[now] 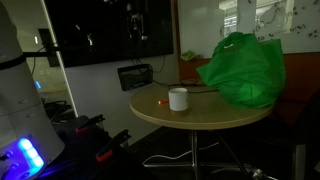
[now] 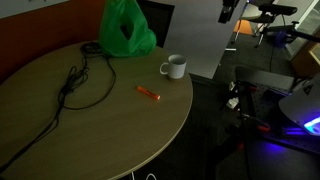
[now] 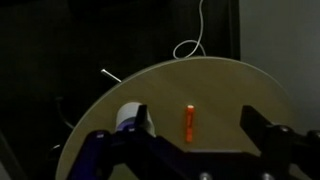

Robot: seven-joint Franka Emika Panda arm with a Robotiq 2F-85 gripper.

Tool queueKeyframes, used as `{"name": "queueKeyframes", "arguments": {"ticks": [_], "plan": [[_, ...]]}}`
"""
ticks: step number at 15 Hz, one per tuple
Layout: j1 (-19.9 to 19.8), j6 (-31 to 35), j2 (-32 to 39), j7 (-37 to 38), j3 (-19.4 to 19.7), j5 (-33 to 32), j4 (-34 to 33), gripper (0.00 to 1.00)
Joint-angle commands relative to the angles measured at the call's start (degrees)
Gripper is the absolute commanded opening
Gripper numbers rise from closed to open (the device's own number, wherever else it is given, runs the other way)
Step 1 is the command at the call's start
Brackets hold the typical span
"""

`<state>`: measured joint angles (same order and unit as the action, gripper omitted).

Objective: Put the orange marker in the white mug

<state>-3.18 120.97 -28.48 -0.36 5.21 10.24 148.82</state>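
The orange marker (image 3: 188, 122) lies flat on the round wooden table (image 3: 225, 85). In the wrist view it sits between my two fingers but far below them. It shows in both exterior views (image 1: 160, 102) (image 2: 148, 94). The white mug (image 2: 175, 67) stands upright near the table edge, a short way from the marker, and also shows in the other views (image 1: 178, 98) (image 3: 128, 117). My gripper (image 3: 195, 114) is open and empty, high above the table; in an exterior view it hangs at the top edge (image 2: 228, 10).
A big green bag (image 1: 243, 68) (image 2: 126, 30) sits on the table beyond the mug. A black cable (image 2: 78, 85) snakes across the tabletop (image 2: 60, 135). A dark screen (image 1: 105, 30) stands behind the table. The robot base glows blue (image 2: 300, 125).
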Motion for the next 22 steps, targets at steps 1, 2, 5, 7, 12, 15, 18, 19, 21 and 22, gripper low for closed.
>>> {"name": "queueKeyframes", "arguments": {"ticks": [1,2,5,7,12,15,18,19,21,22], "plan": [[0.71,11.91,11.22,7.57,-5.12,-0.47,-1.76,1.0],[0.99,15.34,15.01,9.49,-6.18,-0.95,-2.7,1.0],[1.59,23.48,25.62,11.78,-6.97,-1.96,-6.15,1.0],[1.98,25.61,31.22,9.55,-6.15,-0.6,-9.15,1.0],[2.73,27.18,41.13,8.45,-6.55,-0.48,-15.91,1.0],[4.4,28.24,45.56,9.45,-7.0,-2.01,-19.09,1.0],[6.96,29.14,49.63,10.98,-6.42,-4.85,-21.92,1.0],[7.64,29.05,50.84,11.4,-6.13,-5.88,-22.89,1.0],[8.67,29.05,53.0,12.05,-5.57,-7.21,-24.33,1.0],[8.93,28.94,54.07,12.15,-5.32,-7.58,-25.11,1.0]]}}
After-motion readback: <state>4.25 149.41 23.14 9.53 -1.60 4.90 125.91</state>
